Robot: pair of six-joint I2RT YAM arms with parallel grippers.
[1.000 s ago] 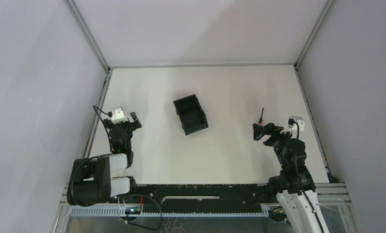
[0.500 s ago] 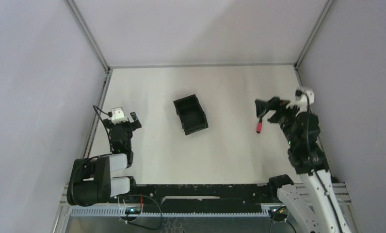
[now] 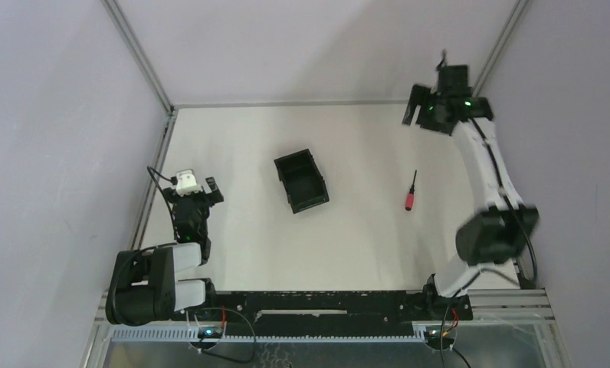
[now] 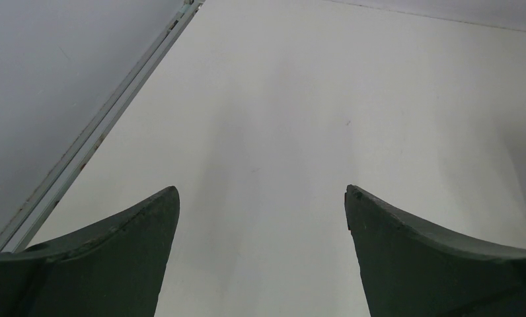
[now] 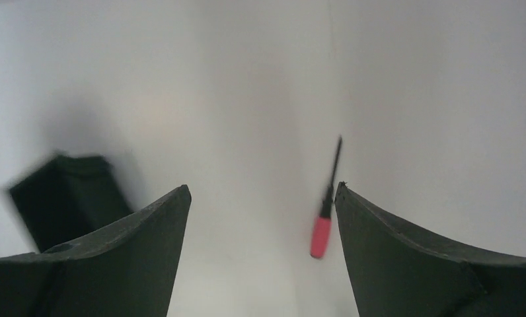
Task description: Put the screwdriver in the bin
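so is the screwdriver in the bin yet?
Out. The screwdriver lies flat on the table, right of the bin and apart from it. The right hand is open and holds nothing.

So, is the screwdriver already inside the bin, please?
No, the screwdriver lies on the table well to the right of the black bin.

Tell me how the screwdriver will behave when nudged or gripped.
The screwdriver lies flat on the table; its handle seems round, so a sideways push would probably roll it. The thin shaft looks rigid, so it should lift without drooping. It is slim, so likely light and apt to pivot in a loose grip.
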